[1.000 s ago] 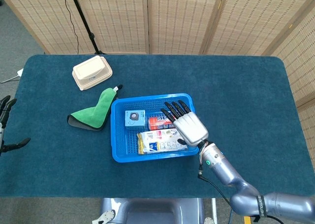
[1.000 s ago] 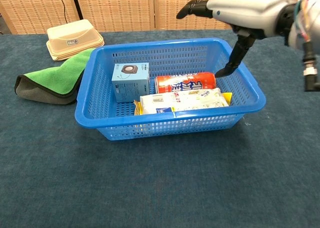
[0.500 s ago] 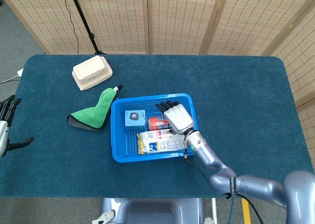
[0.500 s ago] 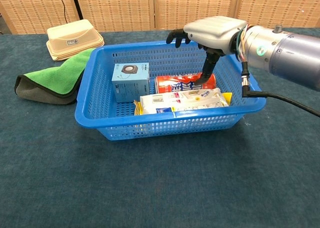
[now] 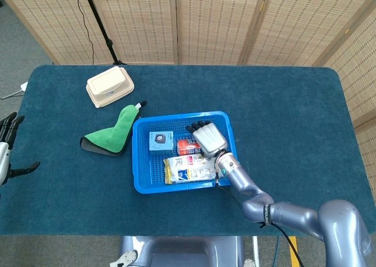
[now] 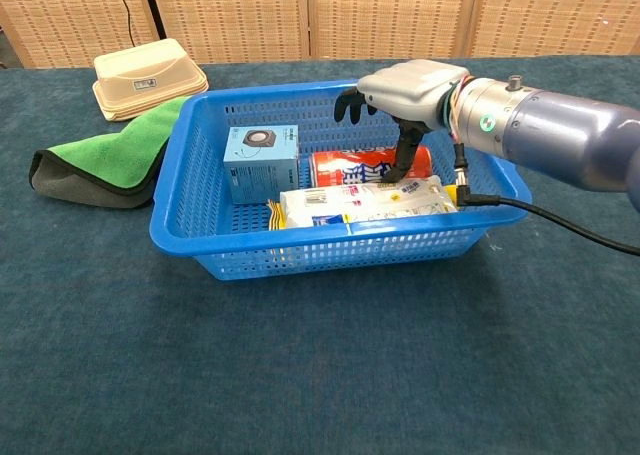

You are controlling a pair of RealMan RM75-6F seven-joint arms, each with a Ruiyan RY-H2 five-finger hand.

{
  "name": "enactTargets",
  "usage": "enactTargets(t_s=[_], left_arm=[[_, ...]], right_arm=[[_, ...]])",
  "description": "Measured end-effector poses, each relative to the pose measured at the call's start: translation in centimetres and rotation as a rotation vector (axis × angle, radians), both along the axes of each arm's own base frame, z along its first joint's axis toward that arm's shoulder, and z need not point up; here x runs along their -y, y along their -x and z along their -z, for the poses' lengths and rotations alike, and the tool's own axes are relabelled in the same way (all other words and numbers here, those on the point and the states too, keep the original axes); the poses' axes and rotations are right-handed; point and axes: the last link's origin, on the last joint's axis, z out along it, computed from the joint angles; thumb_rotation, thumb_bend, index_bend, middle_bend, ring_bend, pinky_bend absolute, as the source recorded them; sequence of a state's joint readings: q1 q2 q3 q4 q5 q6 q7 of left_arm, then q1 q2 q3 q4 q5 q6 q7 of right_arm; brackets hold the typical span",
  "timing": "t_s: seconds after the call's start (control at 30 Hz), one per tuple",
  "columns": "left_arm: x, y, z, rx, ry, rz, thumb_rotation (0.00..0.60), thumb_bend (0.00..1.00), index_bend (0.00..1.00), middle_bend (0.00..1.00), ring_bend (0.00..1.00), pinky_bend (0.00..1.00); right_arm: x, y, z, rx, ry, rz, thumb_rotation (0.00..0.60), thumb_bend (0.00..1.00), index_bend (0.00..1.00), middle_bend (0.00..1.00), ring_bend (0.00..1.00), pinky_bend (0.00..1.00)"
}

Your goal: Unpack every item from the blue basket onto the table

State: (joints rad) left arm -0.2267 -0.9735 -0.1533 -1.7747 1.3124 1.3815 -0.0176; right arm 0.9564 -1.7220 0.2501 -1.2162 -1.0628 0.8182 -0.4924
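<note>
Blue plastic basket (image 5: 140,185) (image 6: 180,237) sits mid-tabletop (image 5: 282,114) (image 6: 300,375), holding a small box (image 5: 160,142) (image 6: 261,159), a red can (image 5: 187,146) (image 6: 350,165) and a white packet (image 5: 188,168) (image 6: 360,199). Right hand (image 5: 210,138) (image 6: 405,87) hovers over the can, its fingers apart and holding nothing, its thumb reaching down to the can. Left hand (image 5: 4,152) waits with fingers spread at the tabletop's edge. Beside the basket lie a green cloth (image 5: 111,133) (image 6: 100,160) and a cream container (image 5: 108,86) (image 6: 148,75).

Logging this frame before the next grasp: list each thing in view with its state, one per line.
Blue plastic basket: upright, still loaded.
Red drink can: lying on its side in the basket.
White wipes packet: lying flat against the front wall.
Light blue box: standing upright in the basket.
Green cloth: crumpled on the table.
Cream clamshell container: closed.
Right hand: over the can, thumb down by it; grip unclear.
Left hand: open, empty.
</note>
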Motion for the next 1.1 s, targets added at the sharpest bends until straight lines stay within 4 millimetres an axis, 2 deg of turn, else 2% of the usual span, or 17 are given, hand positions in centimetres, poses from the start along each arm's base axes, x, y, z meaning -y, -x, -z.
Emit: enactTargets(t_s=[0.3,0.4,0.47,0.57,0.7,0.9,1.1], left_arm=[[-0.1,0.0,0.2,-0.001,0.004,-0.006,0.6,0.11,0.0,0.0,0.0,0.0],[-0.1,0.0,0.3,0.0,0.006,-0.008,0.6,0.11,0.0,0.0,0.0,0.0],[-0.1,0.0,0.3,0.001,0.006,-0.009,0.6,0.11,0.0,0.0,0.0,0.0],[-0.2,0.1,0.3,0.002,0.006,-0.012,0.6,0.11,0.0,0.0,0.0,0.0],[-0.3,0.1,0.3,0.001,0.011,-0.015,0.6,0.11,0.0,0.0,0.0,0.0],[-0.2,0.0,0.4,0.001,0.017,-0.011,0.6,0.11,0.0,0.0,0.0,0.0],[-0.1,-0.1,0.6,-0.001,0.028,-0.005,0.6,0.11,0.0,0.0,0.0,0.0]], right_arm=[[0.5,0.5,0.7,-0.049,-0.035,0.036,0.6,0.0,0.22,0.27,0.26,0.34],[0.9,0.8,1.0,-0.067,-0.035,0.05,0.6,0.0,0.27,0.32,0.31,0.36],[1.1,1.1,1.3,-0.073,-0.031,0.056,0.6,0.01,0.34,0.39,0.39,0.4],[1.3,1.2,1.6,-0.062,-0.027,0.066,0.6,0.1,0.45,0.5,0.49,0.45],[1.4,1.1,1.6,-0.036,-0.021,0.06,0.6,0.21,0.5,0.55,0.54,0.47],[1.1,0.5,0.7,0.019,0.0,0.027,0.6,0.27,0.5,0.56,0.55,0.47],[-0.1,-1.2,-1.9,0.099,0.029,-0.042,0.6,0.27,0.51,0.56,0.55,0.47]])
